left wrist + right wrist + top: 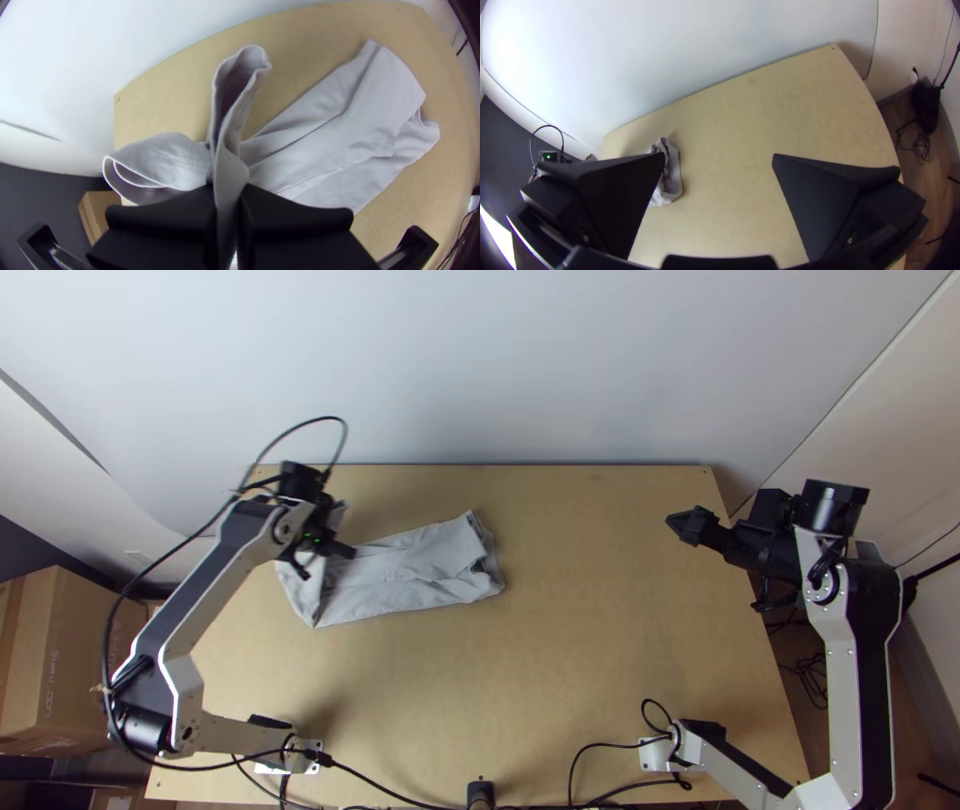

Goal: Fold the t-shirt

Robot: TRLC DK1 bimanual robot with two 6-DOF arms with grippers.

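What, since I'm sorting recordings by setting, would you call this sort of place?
Probably a robotics lab or test corner: a left robot arm and a right robot arm are based at a light wooden table, with a grey t-shirt to fold and black cables along its near edge.

I can't read a word from here: the dark print (50,682) on the box (95,645), off the left side of the bench (600,670), is too small to make out.
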